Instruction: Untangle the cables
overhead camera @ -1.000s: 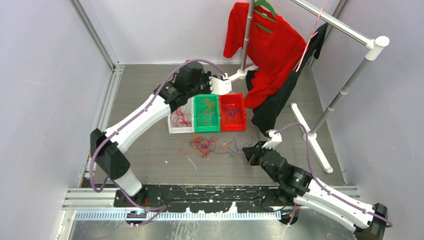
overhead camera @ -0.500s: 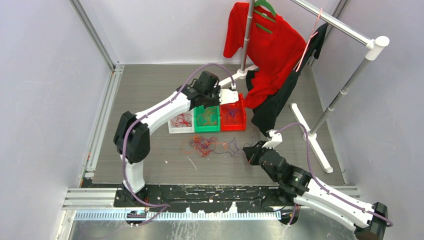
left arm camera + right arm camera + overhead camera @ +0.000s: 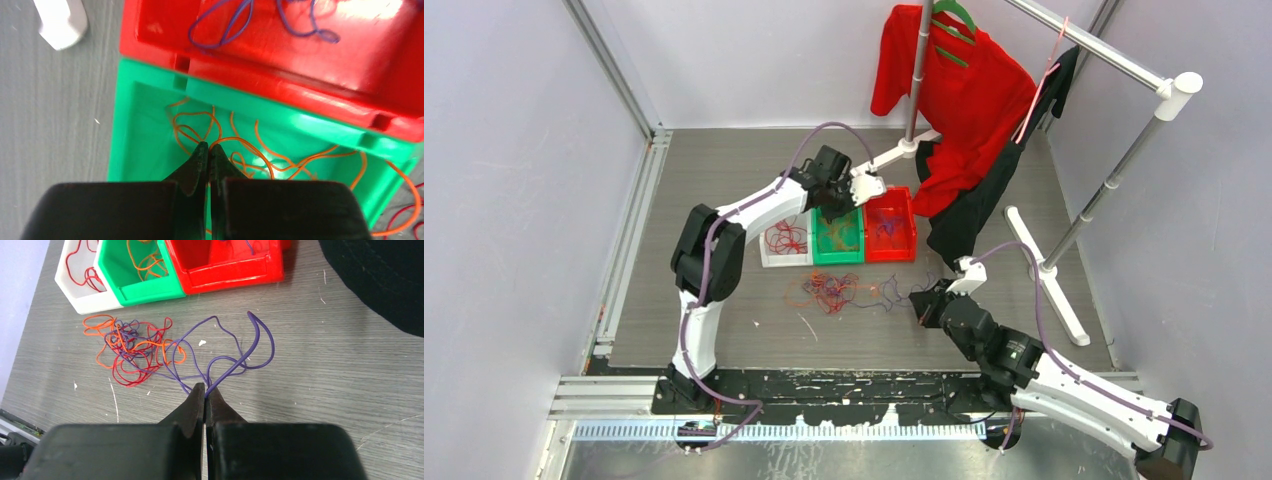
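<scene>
Three bins sit in a row on the grey table [image 3: 714, 170]: a white bin [image 3: 85, 302], a green bin [image 3: 150, 292] and a red bin [image 3: 230, 275]. The white bin is at 9 o'clock of the green one and the red bin at 3 o'clock of it.

The cables [image 3: 131, 346] lie as a loose tangle of red, orange and purple loops on the bare table, just at 6 o'clock of the green bin in the overhead view. One purple cable [image 3: 262, 335] trails out of the tangle toward 3 o'clock in wide curves.

The right gripper [image 3: 205, 390] is low over the table at 3 o'clock of the tangle. Its jaws are pressed together on the purple cable, whose strands meet at the fingertips.

The left gripper [image 3: 208, 148] reaches over the green bin, its jaws closed tip to tip. Orange cables [image 3: 235, 140] lie in that bin right under the tips. Whether a strand is caught between them cannot be told.

More sorted wire shows in the other bins: purple cables [image 3: 322, 36] in the red one and red cables [image 3: 786, 240] in the white one.

At 1 o'clock of the bins stands a clothes rack [image 3: 1114, 170] with a red shirt [image 3: 964, 90] and a black garment [image 3: 964, 215] hanging from it.
</scene>
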`<action>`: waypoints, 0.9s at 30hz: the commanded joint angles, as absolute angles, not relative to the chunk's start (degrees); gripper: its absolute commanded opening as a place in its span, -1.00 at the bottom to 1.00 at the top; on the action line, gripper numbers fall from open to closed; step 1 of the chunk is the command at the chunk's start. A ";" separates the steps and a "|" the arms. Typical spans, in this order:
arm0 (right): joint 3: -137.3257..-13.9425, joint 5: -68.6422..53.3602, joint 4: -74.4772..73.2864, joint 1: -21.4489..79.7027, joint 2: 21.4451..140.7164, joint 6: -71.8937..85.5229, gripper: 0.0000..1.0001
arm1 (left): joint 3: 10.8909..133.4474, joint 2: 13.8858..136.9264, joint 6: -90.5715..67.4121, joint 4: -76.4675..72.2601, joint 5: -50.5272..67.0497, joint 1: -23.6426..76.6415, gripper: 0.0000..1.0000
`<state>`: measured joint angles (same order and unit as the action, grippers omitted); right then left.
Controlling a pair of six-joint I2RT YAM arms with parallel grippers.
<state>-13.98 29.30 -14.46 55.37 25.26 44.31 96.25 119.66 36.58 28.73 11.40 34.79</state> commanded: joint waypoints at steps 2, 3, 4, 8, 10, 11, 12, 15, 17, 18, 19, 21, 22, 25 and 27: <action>-17.58 29.57 -9.66 55.39 26.94 44.83 -0.98 | 94.29 119.64 35.35 26.02 10.93 33.94 -0.94; -17.70 29.27 -9.22 55.43 27.33 44.78 -0.98 | 94.60 119.40 35.23 26.59 10.75 33.96 -0.86; -17.82 28.89 -8.70 55.46 27.66 44.68 -0.98 | 95.13 119.01 35.36 27.76 10.77 33.96 -0.75; -18.61 27.60 -7.47 55.44 28.83 44.26 -0.98 | 100.05 116.87 36.62 36.32 12.41 33.94 0.11; -18.87 26.96 -6.86 55.42 29.15 44.13 -0.98 | 102.81 115.58 37.20 40.57 13.62 33.92 0.36; -19.11 26.72 -6.67 55.39 29.30 44.00 -0.98 | 104.01 115.02 37.54 42.79 14.40 33.93 0.46; -19.34 26.43 -6.60 55.42 29.35 43.96 -0.98 | 105.35 114.44 37.92 45.15 15.06 33.93 0.56; -20.17 25.60 -6.55 55.38 29.29 43.34 -0.98 | 108.53 113.23 39.59 53.18 17.37 33.93 0.92; -20.85 24.59 -6.51 55.40 29.16 42.80 -0.98 | 110.78 112.52 40.58 58.30 18.03 33.84 0.99; -21.28 23.96 -6.44 55.40 29.03 42.63 -0.98 | 112.01 112.12 40.61 60.40 18.57 33.73 0.99; -21.79 23.32 -6.36 55.42 29.01 42.41 -0.98 | 113.42 111.65 40.66 62.76 19.54 33.60 0.99; -22.80 21.72 -5.88 55.46 29.20 41.83 -0.98 | 116.70 110.13 40.98 67.12 21.84 33.33 0.99; -23.36 20.85 -5.77 55.46 29.45 41.62 -0.98 | 117.97 109.48 40.92 69.10 22.90 33.31 0.99; -25.41 17.65 -4.48 55.37 30.66 41.09 -0.98 | 119.36 107.12 39.62 74.20 29.73 33.36 0.99; -27.53 14.33 -3.13 55.42 31.85 40.93 -0.98 | 115.25 104.48 38.37 75.59 36.43 33.51 0.98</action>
<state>-22.22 20.43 -8.82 55.37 30.35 42.48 117.21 110.74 39.48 66.19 23.42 33.63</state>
